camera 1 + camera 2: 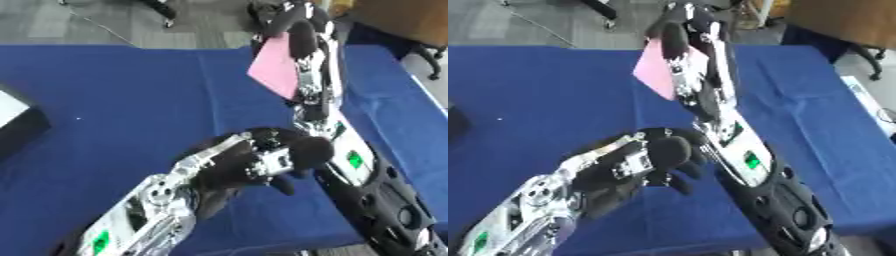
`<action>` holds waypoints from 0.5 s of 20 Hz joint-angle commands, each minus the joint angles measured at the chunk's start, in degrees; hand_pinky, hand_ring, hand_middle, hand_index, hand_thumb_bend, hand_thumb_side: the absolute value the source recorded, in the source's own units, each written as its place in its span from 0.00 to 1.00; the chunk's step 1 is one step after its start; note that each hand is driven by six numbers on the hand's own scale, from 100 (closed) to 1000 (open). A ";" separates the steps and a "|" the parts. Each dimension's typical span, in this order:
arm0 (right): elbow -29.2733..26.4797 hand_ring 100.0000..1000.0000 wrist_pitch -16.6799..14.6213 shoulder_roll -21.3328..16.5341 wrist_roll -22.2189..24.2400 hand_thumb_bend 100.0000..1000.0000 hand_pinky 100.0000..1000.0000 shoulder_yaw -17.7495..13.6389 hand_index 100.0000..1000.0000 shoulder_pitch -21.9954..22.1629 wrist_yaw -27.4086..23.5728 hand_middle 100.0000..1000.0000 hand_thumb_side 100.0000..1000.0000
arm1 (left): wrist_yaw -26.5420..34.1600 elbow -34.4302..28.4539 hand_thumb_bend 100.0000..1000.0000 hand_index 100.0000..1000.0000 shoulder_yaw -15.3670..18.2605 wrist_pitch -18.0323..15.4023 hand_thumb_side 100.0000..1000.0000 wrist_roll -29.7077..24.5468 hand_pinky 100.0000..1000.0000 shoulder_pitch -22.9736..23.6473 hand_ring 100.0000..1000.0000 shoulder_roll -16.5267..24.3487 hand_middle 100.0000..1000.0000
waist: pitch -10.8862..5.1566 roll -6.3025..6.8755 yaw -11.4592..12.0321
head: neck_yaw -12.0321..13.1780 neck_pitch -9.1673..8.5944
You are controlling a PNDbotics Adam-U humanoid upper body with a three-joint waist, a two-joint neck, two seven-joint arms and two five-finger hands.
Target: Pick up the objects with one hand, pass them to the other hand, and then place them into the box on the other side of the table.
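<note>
I am holding the right robot hand (306,47) raised above the far part of the blue cloth-covered worktop (122,90). Its fingers are closing on a flat pink card-like sheet (276,67), which is hanging tilted in the air, well clear of the cloth. The sheet is sitting against the inner side of the fingers, a corner pointing down and toward the robot's left. I judge that this leaves the lower edge free for the other hand to take.

The left robot hand (654,160) is sitting low and nearer to me, close beside the right forearm. Its dark fingers are curling loosely inward and holding nothing. It is well below the sheet, not touching it.

A black-and-white box-like object (19,120) is showing at the left edge of the left eye view. This is probably the target box, on the left hand's side.

My reading: the pick is done and the handover has not happened. Next I would need to bring the left hand up under the hanging corner, or lower the right. Risk: the sheet is thin and tilted, so it could slip or flex during the exchange. I cannot tell how much of it the right fingers are covering.
</note>
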 commanded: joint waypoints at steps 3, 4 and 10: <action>-0.88 0.10 -0.08 -0.36 -1.74 0.00 0.00 -0.04 0.17 -0.73 1.20 0.06 0.41 | -1.25 1.54 1.00 0.75 -0.16 -1.39 0.46 -0.28 0.62 0.10 0.66 -1.64 0.61 | -0.76 -0.15 -0.08 | 0.01 -0.12; -0.88 0.10 -0.06 -0.31 -1.89 0.00 0.00 0.00 0.17 -0.68 1.30 0.06 0.41 | -1.44 1.94 1.00 0.75 -0.08 -1.71 0.46 -0.20 0.62 0.32 0.66 -1.81 0.61 | -0.78 -0.20 -0.10 | 0.01 -0.12; -0.88 0.10 0.06 -0.06 -2.12 0.00 0.00 0.15 0.17 -0.60 1.91 0.06 0.41 | -2.25 4.56 1.00 0.74 1.10 -4.54 0.45 2.70 0.62 1.81 0.67 -2.14 0.61 | -0.72 -0.26 -0.15 | -0.04 -0.12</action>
